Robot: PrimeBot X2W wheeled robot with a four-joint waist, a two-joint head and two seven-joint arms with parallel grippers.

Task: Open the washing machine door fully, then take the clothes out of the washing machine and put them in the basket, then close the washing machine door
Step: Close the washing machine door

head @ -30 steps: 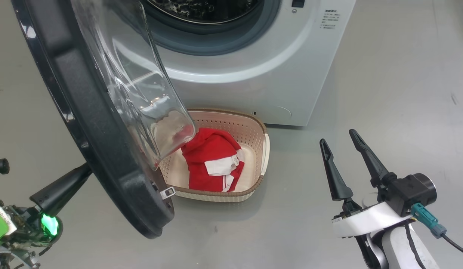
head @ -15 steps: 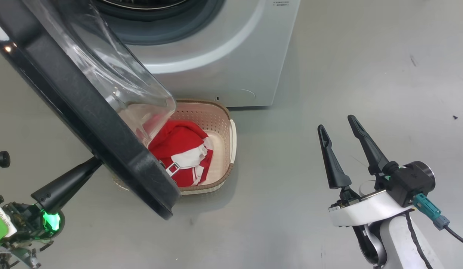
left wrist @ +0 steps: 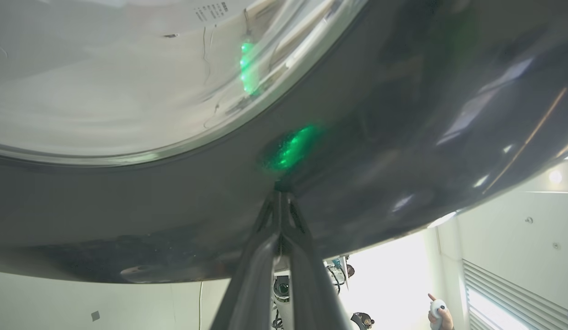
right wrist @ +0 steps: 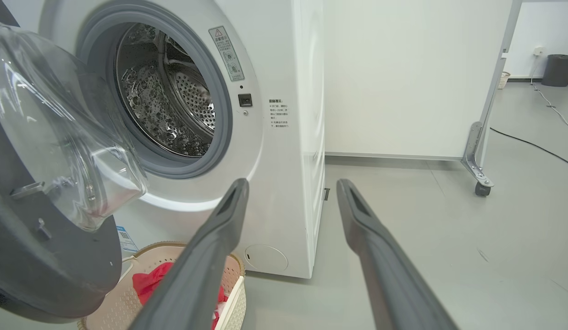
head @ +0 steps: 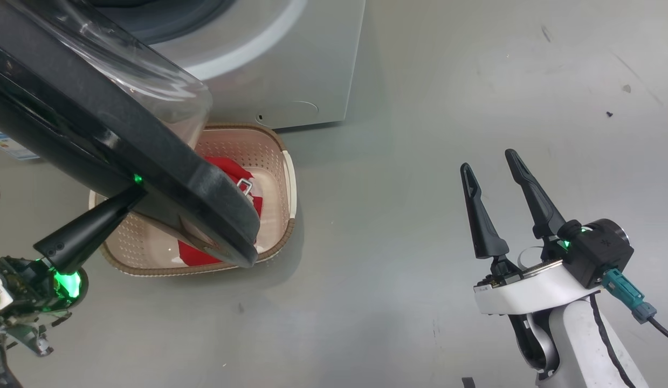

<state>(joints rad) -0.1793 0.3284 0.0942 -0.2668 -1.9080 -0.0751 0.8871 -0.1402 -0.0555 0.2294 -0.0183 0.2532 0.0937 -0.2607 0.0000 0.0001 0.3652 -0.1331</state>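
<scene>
The left gripper (head: 130, 193) is clenched, its two dark fingers pressed flat together with nothing between them. In the left wrist view its tips (left wrist: 280, 192) meet the glossy black rim of the washing machine door (left wrist: 403, 114), where a green glow is mirrored in the gloss. In the head view this gripper rises from eight o'clock toward the door's outer face.

The right gripper (head: 489, 163) stands at four o'clock in the head view. It is released, its fingers spread wide and empty above bare grey floor (head: 420, 108), well apart from everything else.

The washing machine door (head: 150, 156) hangs part-way open, slanting from ten o'clock toward the centre, its clear glass bowl on the machine side. Beneath its lower edge, at about nine o'clock, sits the basket (head: 288, 183) on the floor, just in front of the washing machine (head: 301, 64) at eleven o'clock. The clothes (head: 234, 170) lie inside the basket (red fabric, half hidden by the door).

From the right wrist view, the right gripper (right wrist: 293, 183) points at the washing machine (right wrist: 284, 68), whose steel drum (right wrist: 173, 101) shows at ten o'clock. The washing machine door (right wrist: 45, 256) is at eight o'clock, and the basket (right wrist: 235, 293) with the clothes (right wrist: 148, 282) is at seven o'clock.
</scene>
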